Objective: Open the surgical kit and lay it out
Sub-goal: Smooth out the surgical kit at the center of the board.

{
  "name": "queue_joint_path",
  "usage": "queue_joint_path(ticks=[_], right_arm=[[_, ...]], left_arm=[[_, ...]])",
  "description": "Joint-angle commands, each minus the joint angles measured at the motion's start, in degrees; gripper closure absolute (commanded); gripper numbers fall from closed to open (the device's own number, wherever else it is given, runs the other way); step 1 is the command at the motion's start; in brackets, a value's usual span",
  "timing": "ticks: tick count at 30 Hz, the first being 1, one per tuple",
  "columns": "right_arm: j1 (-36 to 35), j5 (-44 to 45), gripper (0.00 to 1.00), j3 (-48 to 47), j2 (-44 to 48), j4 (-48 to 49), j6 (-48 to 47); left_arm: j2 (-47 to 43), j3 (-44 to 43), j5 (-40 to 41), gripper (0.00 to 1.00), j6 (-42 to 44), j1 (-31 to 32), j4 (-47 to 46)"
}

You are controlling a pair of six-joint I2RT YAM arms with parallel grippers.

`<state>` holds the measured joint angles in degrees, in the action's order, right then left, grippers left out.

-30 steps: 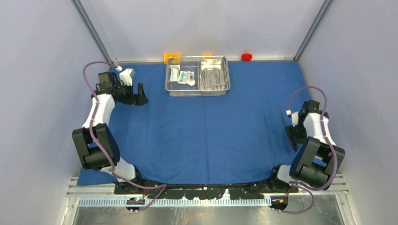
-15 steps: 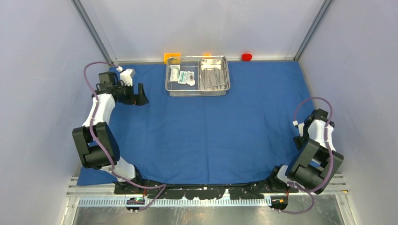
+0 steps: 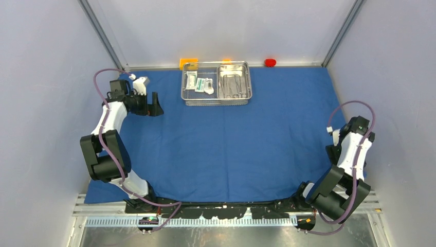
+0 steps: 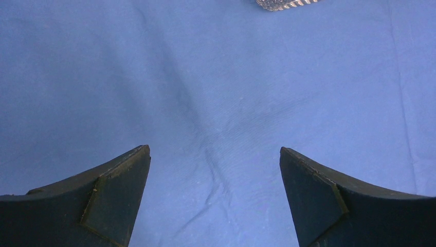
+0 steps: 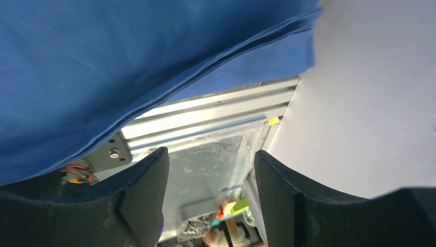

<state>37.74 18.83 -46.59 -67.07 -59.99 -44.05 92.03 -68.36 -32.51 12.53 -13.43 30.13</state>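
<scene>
The blue cloth wrap (image 3: 231,149) lies spread flat over the table. At its back centre stands the wire-mesh basket (image 3: 216,102), with the steel tray (image 3: 248,82) in its right half holding slim metal instruments (image 3: 231,86). White packets (image 3: 200,83) lie in its left half. My left gripper (image 3: 153,106) hovers open over bare cloth (image 4: 221,92) left of the basket, whose corner (image 4: 285,4) shows at the top of the left wrist view. My right gripper (image 5: 211,175) is open and empty at the cloth's near right edge (image 5: 103,62).
Two orange blocks (image 3: 188,63) (image 3: 226,60) and a red block (image 3: 270,63) sit behind the basket by the back wall. An aluminium rail (image 5: 205,118) runs along the near table edge. The side wall (image 5: 370,103) is close to the right arm (image 3: 355,139).
The right arm has drawn back toward the right wall and the near edge, its jaws narrowing slightly. The left arm has hardly moved.
</scene>
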Motion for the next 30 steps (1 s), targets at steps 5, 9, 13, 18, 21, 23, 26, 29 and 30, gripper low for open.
queue_joint_path(ticks=[5, 9, 13, 18, 21, 23, 26, 29, 30], right_arm=[[-0.3, -11.6, 0.34, -9.4, -3.9, -0.2, 8.1], [-1.2, -11.0, 0.34, -8.2, -9.0, 5.4, 9.1], [-1.7, -8.8, 0.34, -6.4, -13.4, 10.5, 8.8], [-2.0, -4.2, 0.35, -3.4, -16.1, 14.8, 6.0], [-2.1, -1.5, 0.35, -1.3, -15.9, 15.9, 4.4], [-2.0, 0.8, 0.36, 0.1, -14.9, 16.3, 3.0], [-2.0, 4.3, 0.37, 2.3, -12.3, 16.5, 0.9], [-2.0, 6.7, 0.37, 4.0, -9.8, 16.2, -0.6], [-1.9, 7.2, 0.37, 4.4, -9.2, 16.0, -0.9]], left_arm=[[0.5, -2.4, -0.9, 0.00, 1.2, 0.3, -1.6], [0.7, -2.6, -0.6, 0.00, 1.2, 0.3, -1.3], [0.9, -2.7, -0.2, 0.00, 1.4, 0.3, -1.0], [1.3, -3.2, -0.1, 0.00, 1.2, 0.3, -0.7], [1.6, -3.2, -0.1, 0.00, 1.1, 0.3, -0.7], [1.8, -3.2, 0.0, 0.00, 1.0, 0.3, -0.5], [1.7, -3.1, 0.1, 0.00, 1.1, 0.3, -0.3], [1.6, -2.9, 0.3, 0.00, 1.2, 0.3, -0.3], [1.7, -2.9, 0.3, 0.00, 1.3, 0.3, -0.2]])
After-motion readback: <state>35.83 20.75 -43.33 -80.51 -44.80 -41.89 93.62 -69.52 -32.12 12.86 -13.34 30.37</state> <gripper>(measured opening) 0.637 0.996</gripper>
